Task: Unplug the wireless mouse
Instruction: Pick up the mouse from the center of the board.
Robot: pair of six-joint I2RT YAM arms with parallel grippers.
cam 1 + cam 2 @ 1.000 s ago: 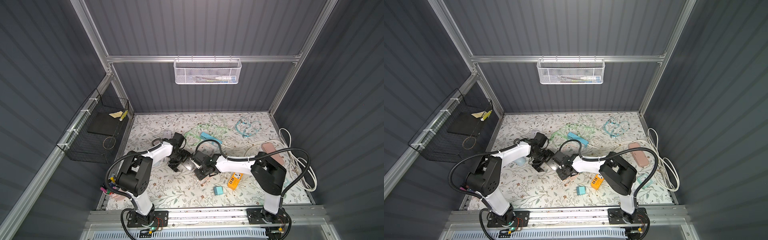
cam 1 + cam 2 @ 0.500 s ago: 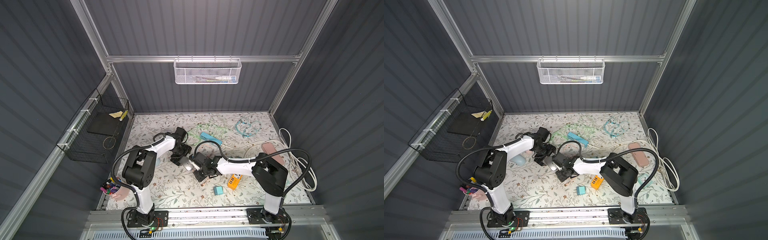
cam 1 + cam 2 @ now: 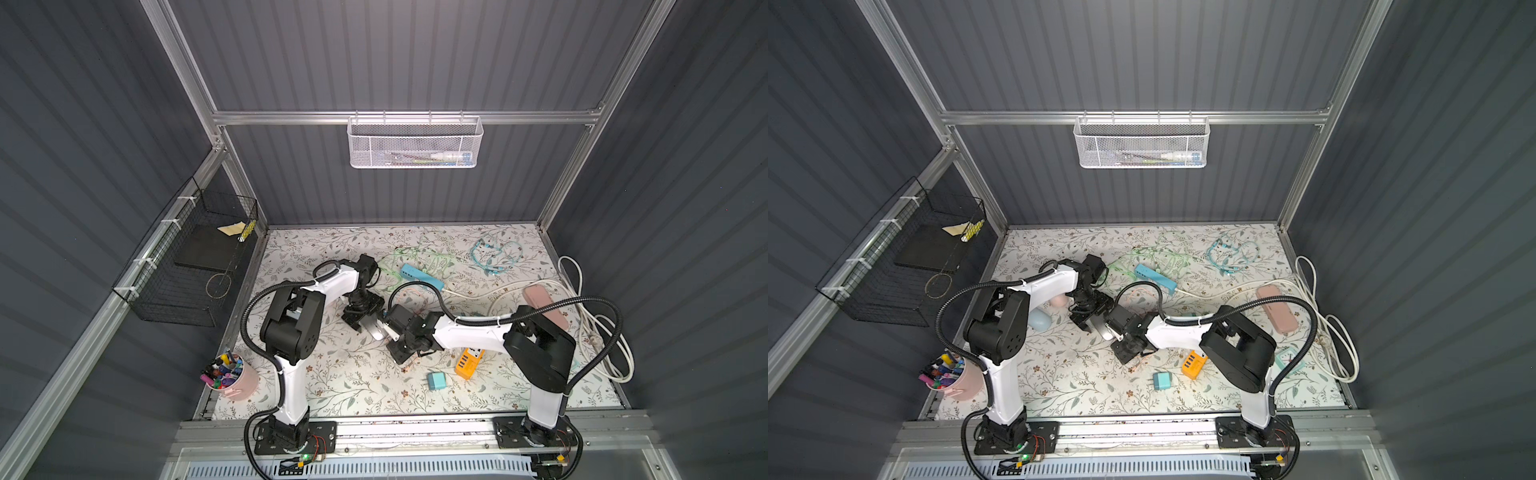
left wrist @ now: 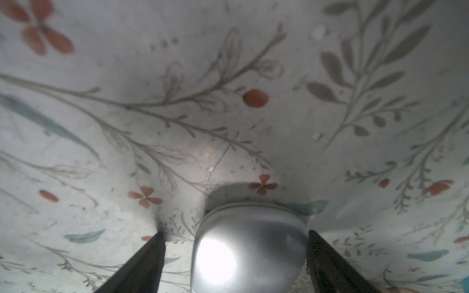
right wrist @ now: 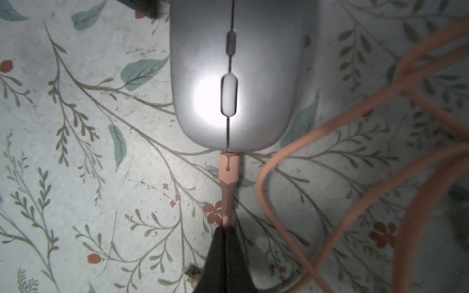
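1: Two contact sites are logged. The silver wireless mouse (image 5: 241,76) is lying flat on the floral counter (image 5: 76,177). In both top views the mouse (image 3: 376,330) is seen mid-counter, between the two arms. How is it expected to handle?

2: It is judged light, rigid and smooth-shelled, and the glare on its back suggests a slippery surface. If pulled by the cord alone, it would probably be dragged across the counter rather than released. A brace on the side walls is preferred to the domed top.

1: Is that brace in place?

2: Not yet. The left end effector (image 4: 235,231) is open, with its fingers (image 4: 148,258) set astride the rear of the mouse. A clear gap is seen on one side. The other finger is just beside the shell, and contact cannot be confirmed.

1: And the cord side?

2: The salmon charging cable (image 5: 262,190) is seated in the front edge of the mouse through a moulded plug (image 5: 229,167). The right end effector (image 5: 225,237) is closed on the cable just behind the plug's strain relief. The cable is judged soft and is looped loosely beside the mouse. The plug is judged stiff.

1: Is the hold well placed?

2: Partly. A hold on the rigid plug body would be judged safer, since a pull on soft cord strains the joint. A straight pull along the plug's axis is advised, as a small connector may be bent by sideways force.
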